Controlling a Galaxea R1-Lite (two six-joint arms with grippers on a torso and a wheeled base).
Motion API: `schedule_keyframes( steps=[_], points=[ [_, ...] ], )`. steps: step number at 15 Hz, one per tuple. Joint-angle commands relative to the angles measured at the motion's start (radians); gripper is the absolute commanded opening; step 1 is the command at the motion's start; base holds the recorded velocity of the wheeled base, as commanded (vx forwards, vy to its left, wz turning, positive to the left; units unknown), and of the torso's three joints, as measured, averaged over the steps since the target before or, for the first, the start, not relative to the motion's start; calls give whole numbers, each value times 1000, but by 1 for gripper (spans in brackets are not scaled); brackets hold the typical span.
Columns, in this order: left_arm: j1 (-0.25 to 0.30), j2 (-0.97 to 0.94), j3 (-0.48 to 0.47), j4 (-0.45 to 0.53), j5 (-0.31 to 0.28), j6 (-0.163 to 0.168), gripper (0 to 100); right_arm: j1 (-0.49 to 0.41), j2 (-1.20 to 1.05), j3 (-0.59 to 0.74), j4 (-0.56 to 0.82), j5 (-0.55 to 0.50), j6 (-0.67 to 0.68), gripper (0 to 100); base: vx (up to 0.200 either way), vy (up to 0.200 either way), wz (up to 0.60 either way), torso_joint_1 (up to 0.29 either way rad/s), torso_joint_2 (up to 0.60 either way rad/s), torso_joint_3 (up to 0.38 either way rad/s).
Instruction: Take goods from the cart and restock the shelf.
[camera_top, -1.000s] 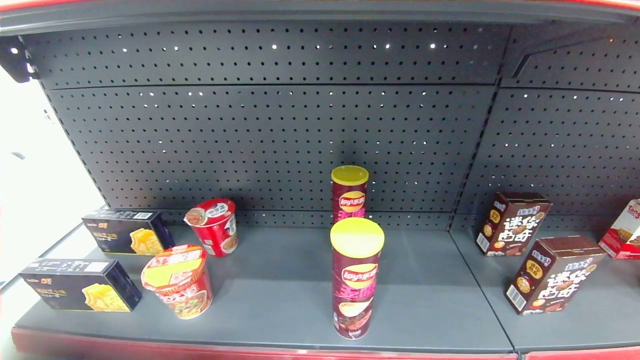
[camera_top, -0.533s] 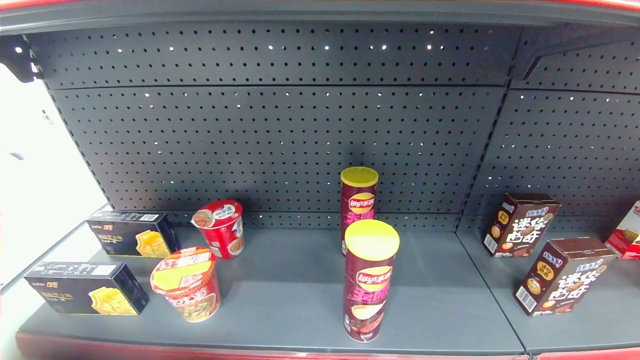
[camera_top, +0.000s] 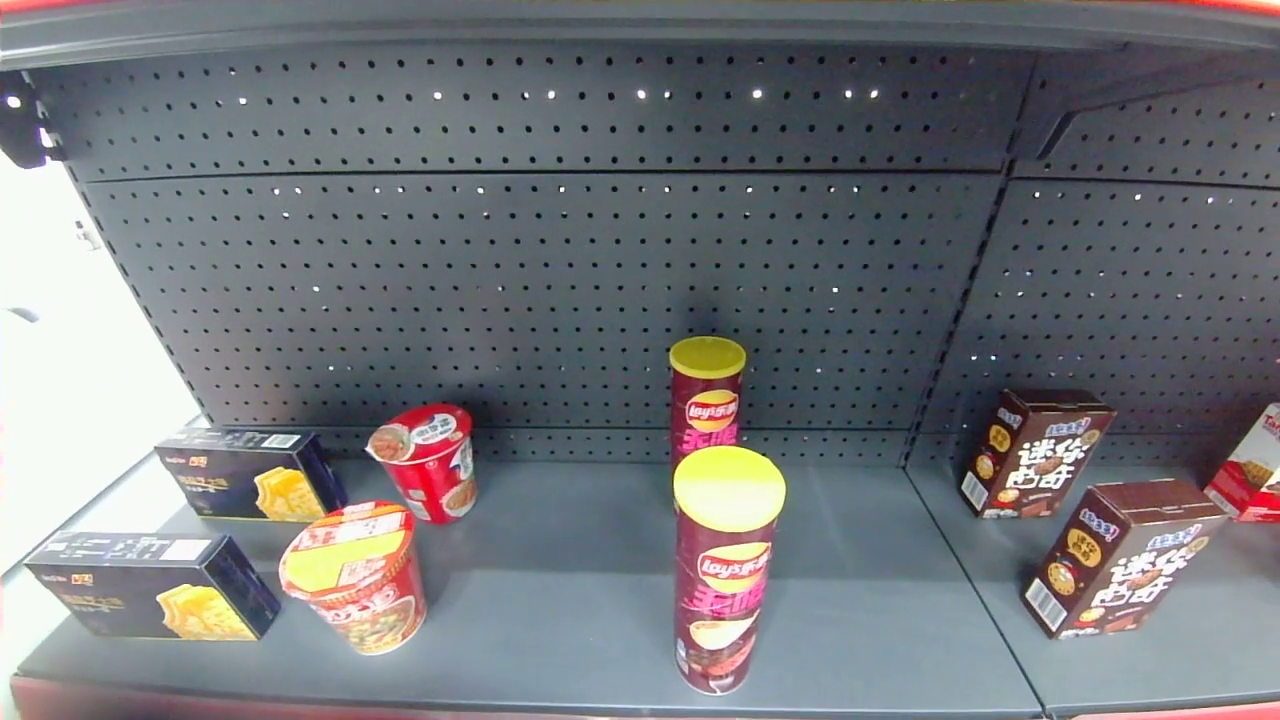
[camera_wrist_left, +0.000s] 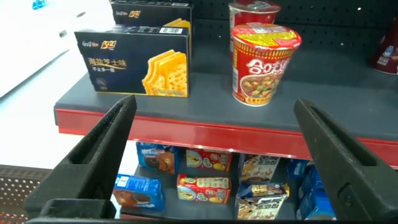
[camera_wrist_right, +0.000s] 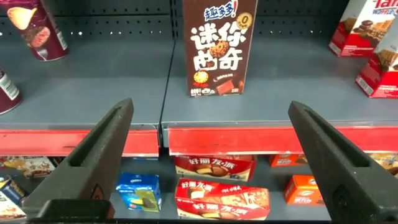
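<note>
Shelf (camera_top: 580, 600) carries little: two chip cans (camera_top: 727, 570) at 6 o'clock, noodle cups (camera_top: 355, 580) at 8, cookie boxes (camera_top: 1115, 555) at 4. Left gripper (camera_wrist_left: 214, 106) and right gripper (camera_wrist_right: 211, 106) both hang before it with jaws wide open and empty, so most restocking seems yet to do.

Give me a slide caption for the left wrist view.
Left gripper, jaws open, faces the shelf: noodle cup beside cracker box.

Right gripper (camera_wrist_right: 210, 107), fingers spread wide and empty, before the grey shelf (camera_wrist_right: 106, 81); 1 brown cookie box (camera_wrist_right: 217, 46) stands upright on it.
</note>
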Motion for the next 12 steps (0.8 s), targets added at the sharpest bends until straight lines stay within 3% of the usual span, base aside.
schedule_keyframes(
  steps=[1, 2, 10, 12],
  points=[
    [0, 1, -1, 2, 2, -1, 100, -1, 1, 0, 0, 0, -2, 100, 0, 0, 0, 0, 0, 0],
    [0, 1, 0, 0, 2, -1, 100, -1, 1, 0, 0, 0, -2, 100, 0, -200, 0, 2, 2, 2],
    [0, 1, -1, 0, 0, -1, 100, -1, 1, 0, 0, 0, 0, 100, 0, 0, 0, 0, 0, 0],
    [0, 1, 0, 0, 0, -1, 100, -1, 1, 0, 0, 0, 0, 100, 0, -100, 0, -1, 1, 1]
  ],
)
